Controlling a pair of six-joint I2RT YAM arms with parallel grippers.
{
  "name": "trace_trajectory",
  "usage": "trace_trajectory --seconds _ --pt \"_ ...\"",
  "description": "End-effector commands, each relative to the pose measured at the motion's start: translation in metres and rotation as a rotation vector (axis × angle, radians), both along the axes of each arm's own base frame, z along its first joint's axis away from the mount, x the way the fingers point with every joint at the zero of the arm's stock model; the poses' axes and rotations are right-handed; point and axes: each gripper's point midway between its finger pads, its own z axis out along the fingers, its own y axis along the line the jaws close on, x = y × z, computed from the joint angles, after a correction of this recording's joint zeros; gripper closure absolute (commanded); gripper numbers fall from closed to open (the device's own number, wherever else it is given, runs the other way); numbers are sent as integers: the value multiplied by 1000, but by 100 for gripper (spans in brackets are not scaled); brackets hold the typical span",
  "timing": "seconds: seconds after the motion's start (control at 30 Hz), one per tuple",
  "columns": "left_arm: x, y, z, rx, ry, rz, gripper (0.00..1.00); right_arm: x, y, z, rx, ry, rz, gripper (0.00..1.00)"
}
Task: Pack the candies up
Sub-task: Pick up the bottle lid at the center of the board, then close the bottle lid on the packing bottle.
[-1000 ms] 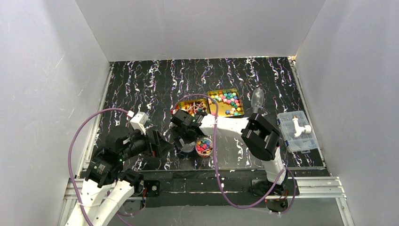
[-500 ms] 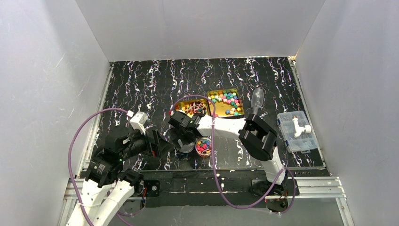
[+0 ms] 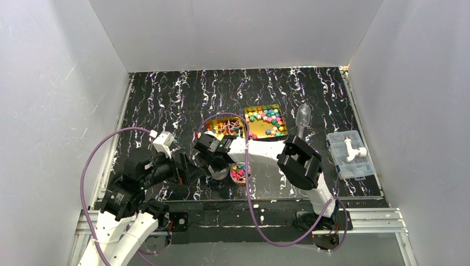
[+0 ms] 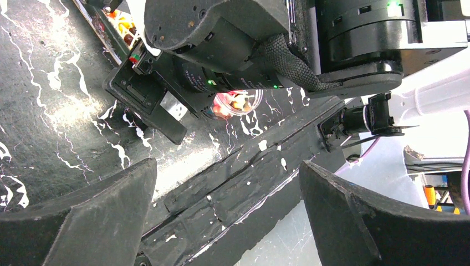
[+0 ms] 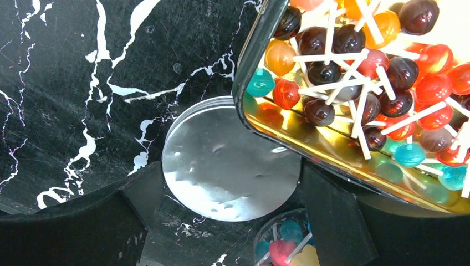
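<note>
Our right gripper (image 5: 221,221) hangs wide open and empty over a round silver lid (image 5: 230,163) lying flat beside the jar (image 3: 239,172). Our left gripper (image 4: 230,216) gapes wide too, holding nothing. The candies (image 3: 267,117) lie in two gold tins (image 3: 258,129), some in the jar.

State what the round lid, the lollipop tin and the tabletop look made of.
Round lid: likely thin metal, matte silver, with shallow dents. Lollipop tin: probably metal, glossy gold inside, mirroring the candies. Tabletop: black with white veins, marble-look; whether stone or a printed sheet is unclear.
</note>
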Motion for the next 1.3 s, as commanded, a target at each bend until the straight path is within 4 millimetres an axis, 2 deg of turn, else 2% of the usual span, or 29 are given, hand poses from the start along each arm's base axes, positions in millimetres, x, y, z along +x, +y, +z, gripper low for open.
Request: trace_trajectory --seconds 0.0,0.17,0.3,0.43,0.6,0.8,1.03,1.27 --pt "0 -1 -3 1 1 -10 1 5 4 7 -12 -38 7 2" --pt "0 -1 -3 1 3 -11 1 3 5 8 -10 -31 19 16" --pt "0 -1 -4 2 4 -11 1 1 4 12 -6 -30 24 21" --pt "0 -1 -3 1 2 -11 1 -4 4 23 9 -37 34 23" --pt "1 0 -4 2 5 -7 1 -16 7 46 48 -51 56 23" --pt "2 2 -3 4 -4 10 1 -26 0 71 89 -68 60 24" --pt "3 6 -2 9 -15 37 1 -29 -17 98 105 -109 47 24" --pt "3 6 -3 10 -12 39 1 -29 -49 112 67 -154 27 24"
